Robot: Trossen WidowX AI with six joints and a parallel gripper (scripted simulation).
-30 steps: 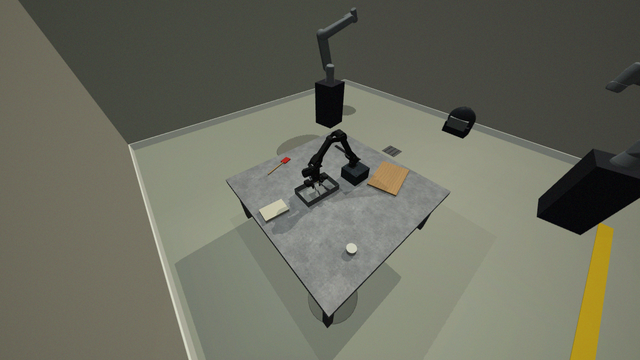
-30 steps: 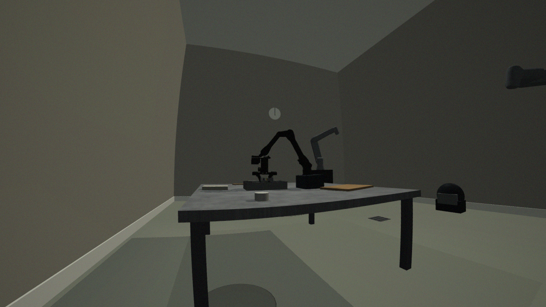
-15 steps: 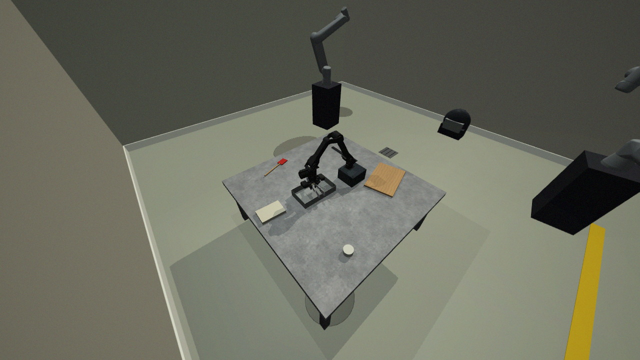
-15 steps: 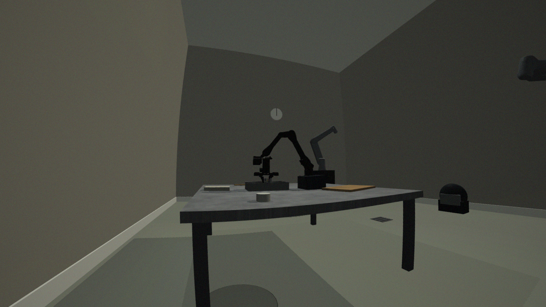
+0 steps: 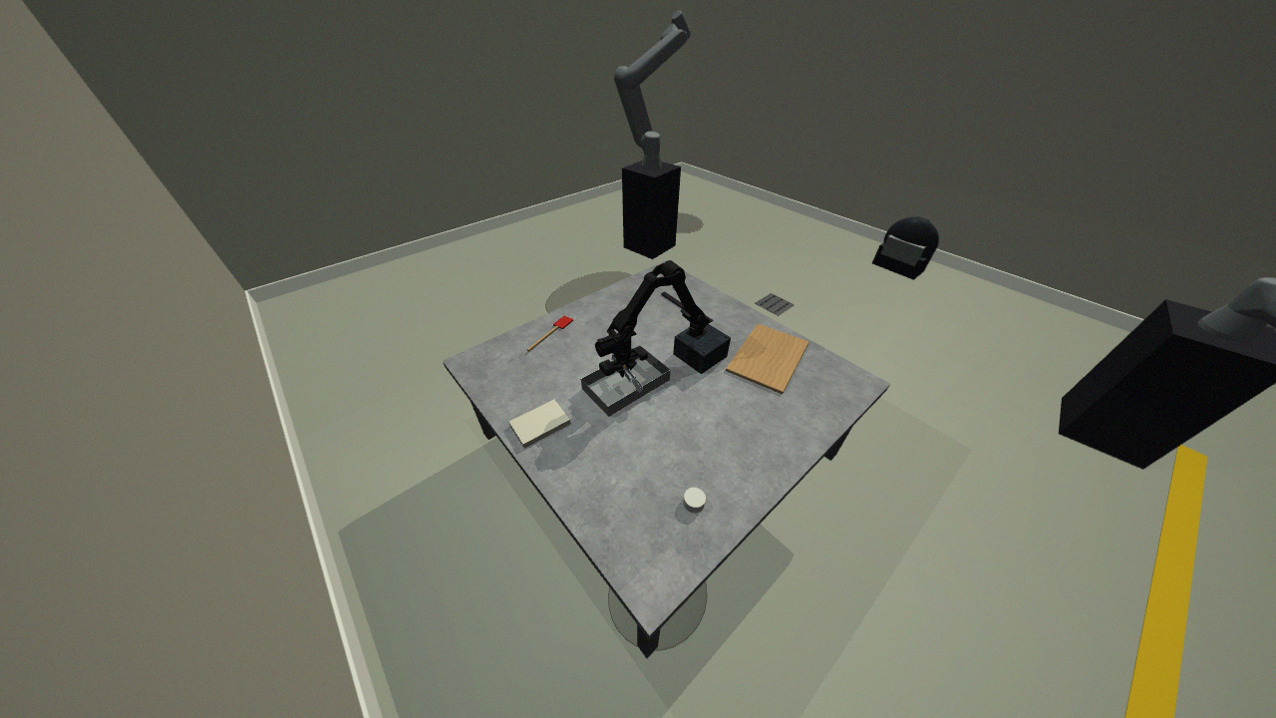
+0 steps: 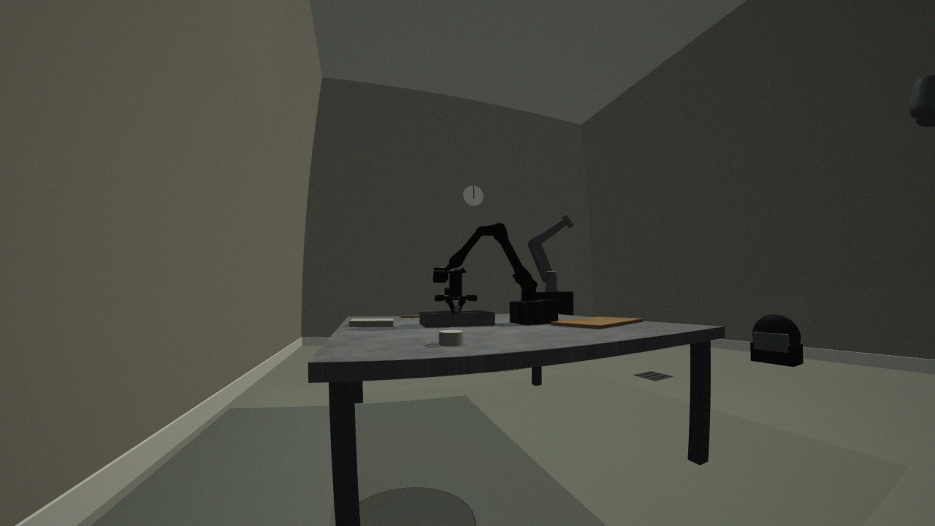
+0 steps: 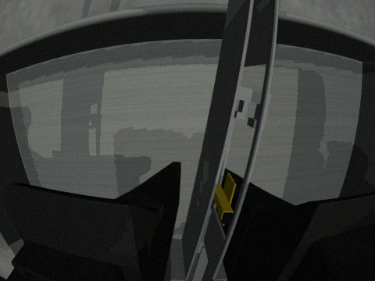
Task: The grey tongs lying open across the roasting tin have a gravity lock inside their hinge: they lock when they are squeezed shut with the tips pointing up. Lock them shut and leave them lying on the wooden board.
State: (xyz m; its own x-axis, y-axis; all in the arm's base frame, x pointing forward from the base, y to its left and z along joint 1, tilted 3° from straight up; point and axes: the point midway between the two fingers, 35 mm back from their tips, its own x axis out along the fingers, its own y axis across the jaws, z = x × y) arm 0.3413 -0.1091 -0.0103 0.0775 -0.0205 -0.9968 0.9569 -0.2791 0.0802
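The grey tongs [image 5: 635,378] [image 7: 219,101] lie across the roasting tin [image 5: 646,392] [image 6: 437,319] [image 7: 117,31], one end reaching over its dark wall. My gripper [image 6: 456,310] [image 7: 194,171] points down into the tin and is shut on the tongs, one dark finger on each side. In the wrist view the two tong arms are close together, with a narrow gap between them. A yellow piece [image 7: 224,200] sits between the arms near the fingers. Whether the tongs are locked cannot be seen. The wooden board [image 5: 767,357] [image 6: 598,321] lies beyond the arm's base.
The arm's dark base [image 5: 701,348] [image 6: 533,312] stands between tin and board. A cream slab [image 5: 539,422] [image 6: 370,322] lies on the tin's other side. A red-headed spatula [image 5: 561,322] lies behind it. A white round object [image 5: 694,498] [image 6: 450,337] stands towards the table's front corner.
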